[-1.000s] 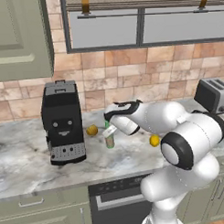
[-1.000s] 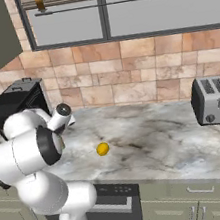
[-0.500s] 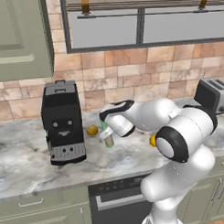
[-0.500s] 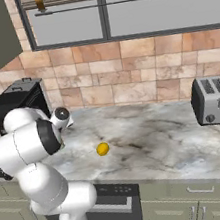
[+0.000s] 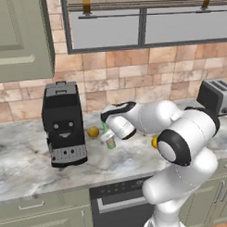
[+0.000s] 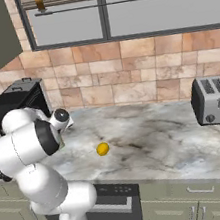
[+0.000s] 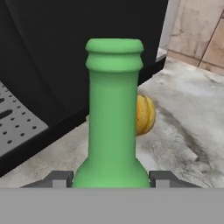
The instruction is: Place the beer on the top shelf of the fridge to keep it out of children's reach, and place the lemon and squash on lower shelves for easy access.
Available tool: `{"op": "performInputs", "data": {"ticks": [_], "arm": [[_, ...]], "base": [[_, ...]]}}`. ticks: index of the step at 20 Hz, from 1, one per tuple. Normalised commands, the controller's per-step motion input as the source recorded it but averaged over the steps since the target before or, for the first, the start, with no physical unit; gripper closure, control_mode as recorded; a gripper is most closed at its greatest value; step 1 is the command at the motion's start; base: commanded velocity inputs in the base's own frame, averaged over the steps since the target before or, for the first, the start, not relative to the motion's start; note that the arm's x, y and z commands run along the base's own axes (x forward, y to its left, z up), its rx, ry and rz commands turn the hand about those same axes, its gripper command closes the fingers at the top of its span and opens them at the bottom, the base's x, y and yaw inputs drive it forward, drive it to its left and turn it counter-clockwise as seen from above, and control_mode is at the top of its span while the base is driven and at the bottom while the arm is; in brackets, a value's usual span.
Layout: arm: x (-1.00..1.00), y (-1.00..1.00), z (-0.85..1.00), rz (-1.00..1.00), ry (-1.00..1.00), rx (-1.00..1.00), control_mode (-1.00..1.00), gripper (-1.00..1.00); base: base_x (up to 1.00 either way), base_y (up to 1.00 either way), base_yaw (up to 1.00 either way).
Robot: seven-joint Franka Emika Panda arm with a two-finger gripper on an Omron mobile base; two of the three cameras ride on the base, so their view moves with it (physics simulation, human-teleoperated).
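Observation:
The beer [image 5: 110,141], a slim green bottle with a tan label, stands on the marble counter [image 5: 34,167] just right of the black coffee machine [image 5: 64,124]. My gripper [image 5: 107,132] is shut on the bottle, low on its neck. In the hand view the green neck [image 7: 113,109] rises between my two fingertips [image 7: 60,178]. The orange-yellow squash [image 5: 93,132] lies just behind the bottle, also seen as the squash [image 7: 145,114] past the neck. The bright yellow lemon [image 6: 103,148] rests further right on the counter, half hidden by my arm as the lemon [image 5: 155,142]. The fridge and its shelves are out of view.
A silver toaster [image 6: 212,101] stands at the counter's right end. A tiled wall and a window run along the back, with a green upper cabinet [image 5: 20,40] over the coffee machine. A dishwasher front [image 5: 121,208] sits under the counter edge.
The jaws have closed from wide open onto the bottle's neck. The hand has come in slightly toward the bottle; the bottle has tipped, its neck leaning left; the squash and lemon stay where they were.

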Motion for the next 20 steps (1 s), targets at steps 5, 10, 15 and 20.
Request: {"op": "performInputs", "data": {"ticks": [5, 10, 15, 20], "arm": [[-0.01, -0.36, 0.68, -0.02, 0.1, 0.0, -1.0, 1.0], [0.0, -0.66, 0.85, -0.11, 0.16, 0.0, -1.0, 1.0], [-0.1, -0.8, 0.99, -0.17, 0.12, 0.0, -1.0, 1.0], [-0.33, -0.82, 0.91, -0.23, 0.05, 0.0, -1.0, 1.0]], "base": [[0.0, 0.0, 0.0], [0.0, 0.0, 0.0], [0.0, 0.0, 0.0], [0.0, 0.0, 0.0]]}}
